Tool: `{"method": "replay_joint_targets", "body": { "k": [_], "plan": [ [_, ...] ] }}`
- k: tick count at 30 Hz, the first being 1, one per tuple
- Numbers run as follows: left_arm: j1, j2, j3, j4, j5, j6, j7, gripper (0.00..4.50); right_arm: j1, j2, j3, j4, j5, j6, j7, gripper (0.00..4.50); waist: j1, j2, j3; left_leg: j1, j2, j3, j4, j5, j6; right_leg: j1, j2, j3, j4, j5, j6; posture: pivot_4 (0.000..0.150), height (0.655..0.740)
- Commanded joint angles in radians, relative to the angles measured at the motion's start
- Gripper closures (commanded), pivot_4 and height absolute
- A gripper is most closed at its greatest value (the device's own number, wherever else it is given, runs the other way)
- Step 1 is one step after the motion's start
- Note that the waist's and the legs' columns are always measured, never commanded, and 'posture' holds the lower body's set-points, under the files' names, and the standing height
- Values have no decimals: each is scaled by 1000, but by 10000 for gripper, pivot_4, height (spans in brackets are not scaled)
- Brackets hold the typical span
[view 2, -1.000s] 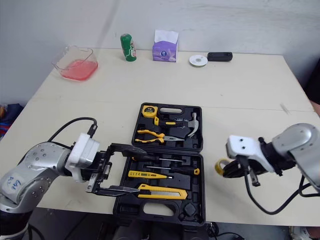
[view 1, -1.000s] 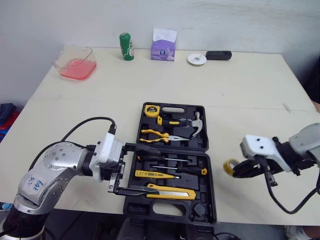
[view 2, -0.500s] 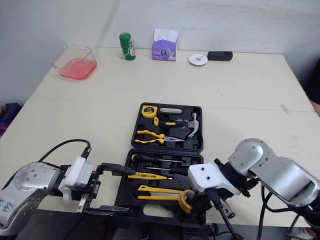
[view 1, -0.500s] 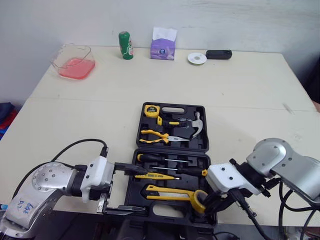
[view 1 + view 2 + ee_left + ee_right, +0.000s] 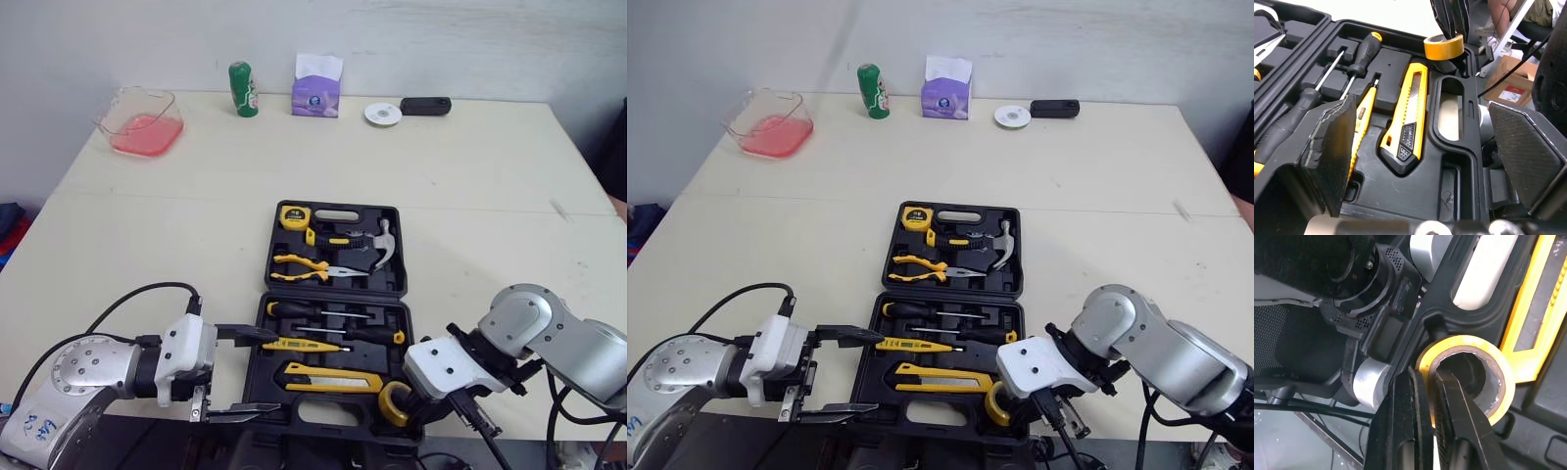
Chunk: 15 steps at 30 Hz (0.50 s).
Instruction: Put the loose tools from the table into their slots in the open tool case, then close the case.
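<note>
The black tool case lies open near the table's front edge. It holds a tape measure, a hammer, pliers, screwdrivers and a yellow utility knife. My right gripper is shut on the wall of a yellow tape roll, one finger inside the ring. It holds the roll over the case's front right corner. My left gripper stands open at the case's front left corner, its fingers spread wide and holding nothing.
Along the far edge stand a clear container with pink liquid, a green bottle, a purple tissue box, a white disc and a black device. The table's front edge runs just under both grippers.
My right gripper has carried the tape roll from the table right of the case to the case's front right corner. My left gripper has drawn back toward the front edge.
</note>
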Motion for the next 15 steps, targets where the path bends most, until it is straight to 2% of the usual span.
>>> {"method": "replay_joint_targets", "body": {
  "k": [1, 15],
  "plan": [
    [-9, 5, 2, -28, 4, -11, 0, 0, -4, 8, 19, -2, -16, -2, 14, 44837, 0, 0, 0, 0, 0, 0, 0, 0, 0, 0, 0, 0, 0, 0, 0, 1500, 7400],
    [-18, 10, -10, -32, 15, 7, 11, 0, -2, 36, 79, 11, -58, -26, 16, 44837, 1, 0, 0, 0, 0, 0, 0, 0, 0, 1, 0, 0, 0, 0, 0, 1500, 7400]
  ]
}}
